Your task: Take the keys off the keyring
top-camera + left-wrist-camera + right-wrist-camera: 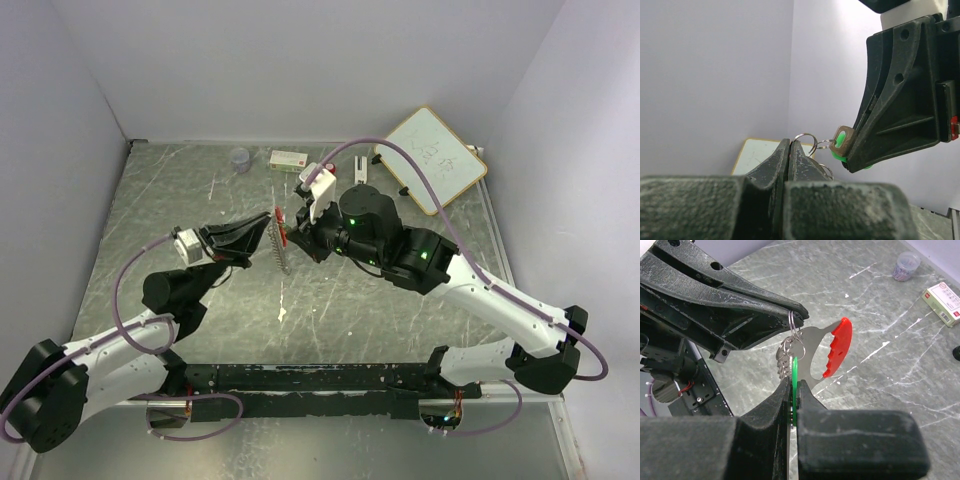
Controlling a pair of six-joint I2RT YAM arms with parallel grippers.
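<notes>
Silver keyring [805, 134], held above the table [900, 365] at centre of the overhead frame, is pinched in the closed left gripper [790, 144]; the right gripper [792, 385] clamps the green key [794, 367]. The right wrist and overhead views show the red key [838, 346] and a ribbed grey strand [782, 362] dangling below.

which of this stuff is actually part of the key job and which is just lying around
In the job: keyring, green key, red-handled key, left pincer, right pincer.
Lying about: small cup, box, whiteboard.
</notes>
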